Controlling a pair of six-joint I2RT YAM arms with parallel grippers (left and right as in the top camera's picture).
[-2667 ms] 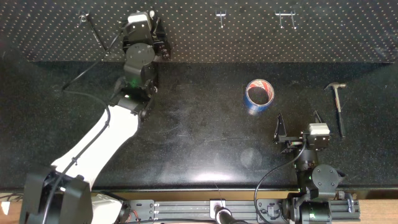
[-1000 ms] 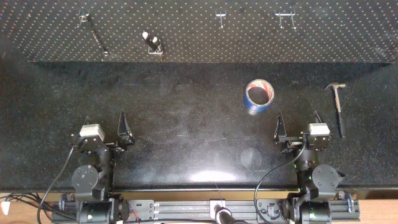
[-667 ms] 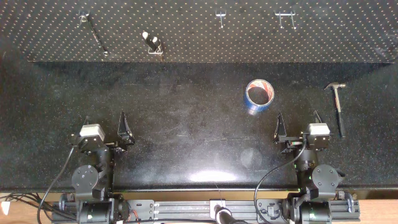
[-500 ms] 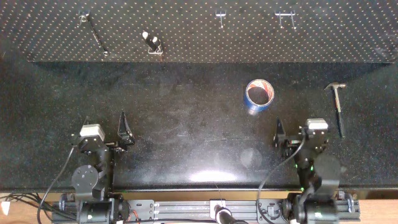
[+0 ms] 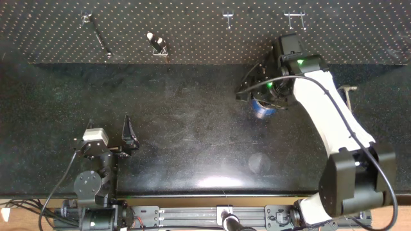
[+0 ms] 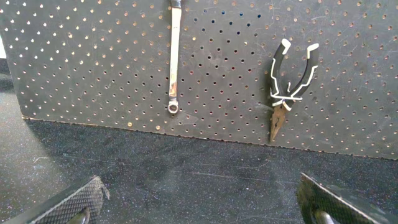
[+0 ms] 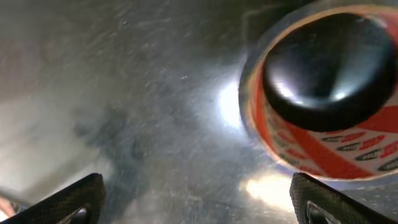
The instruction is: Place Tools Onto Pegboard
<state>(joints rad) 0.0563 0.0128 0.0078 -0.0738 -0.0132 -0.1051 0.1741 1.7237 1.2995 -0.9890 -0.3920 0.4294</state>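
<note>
Top view puts the left gripper nearest to us, parked low by its base with its fingers spread wide and nothing between them. Beyond it stretches the dark table. Farther out, the right gripper hangs close above the tape roll, its fingers likewise spread apart and holding nothing. From its own wrist view we judge that the roll sits off toward one finger, not yet squarely between the two. The roll rests on the table, well short of the board, and the hammer lies just beyond the right arm, its handle partly hidden. We expect the tape to be light and fairly stiff as a ring, with a smooth, somewhat slick outer wrap that a hard squeeze across the whole width could let slip. The surer hold, we think, is on the wall of the ring, one finger inside the core and one outside, leaving most of the hole free for a hook. Farthest off stands the pegboard, with a wrench and pliers hanging on it and two bare hooks and waiting toward the right arm's side.
</note>
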